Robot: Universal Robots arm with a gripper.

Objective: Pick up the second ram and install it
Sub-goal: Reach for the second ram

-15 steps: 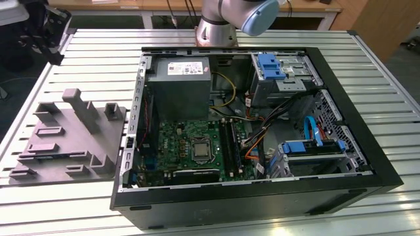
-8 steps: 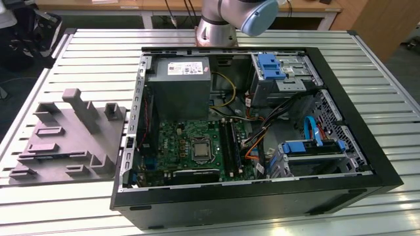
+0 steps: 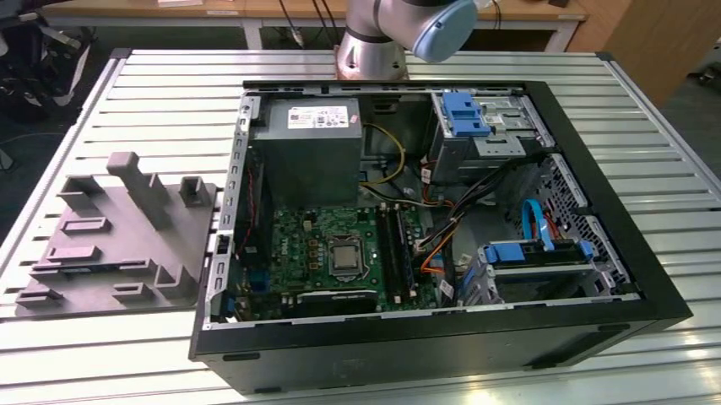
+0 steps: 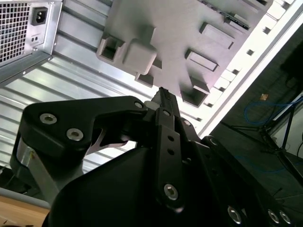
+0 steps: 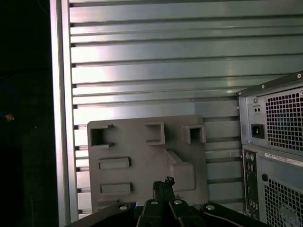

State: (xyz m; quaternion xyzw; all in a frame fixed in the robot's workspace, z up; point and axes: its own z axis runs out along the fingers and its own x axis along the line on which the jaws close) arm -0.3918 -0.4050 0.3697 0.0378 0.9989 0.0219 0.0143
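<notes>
The gripper (image 5: pixel 163 183) has its jaws pinched together with nothing in them, hanging above the grey fixture (image 5: pixel 142 156). The second ram (image 3: pixel 101 266) looks like that thin dark strip lying in the fixture. The power supply (image 3: pixel 304 160) has a white label (image 3: pixel 321 116), but I can't read it.

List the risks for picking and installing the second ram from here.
1. The gripper hangs over the grey fixture, jaws shut; descending so, it could strike the fixture rather than straddle the second ram, a thin dark edge there.
2. Loose cables lie beside the memory slots in the case and might snag the stick during insertion.
</notes>
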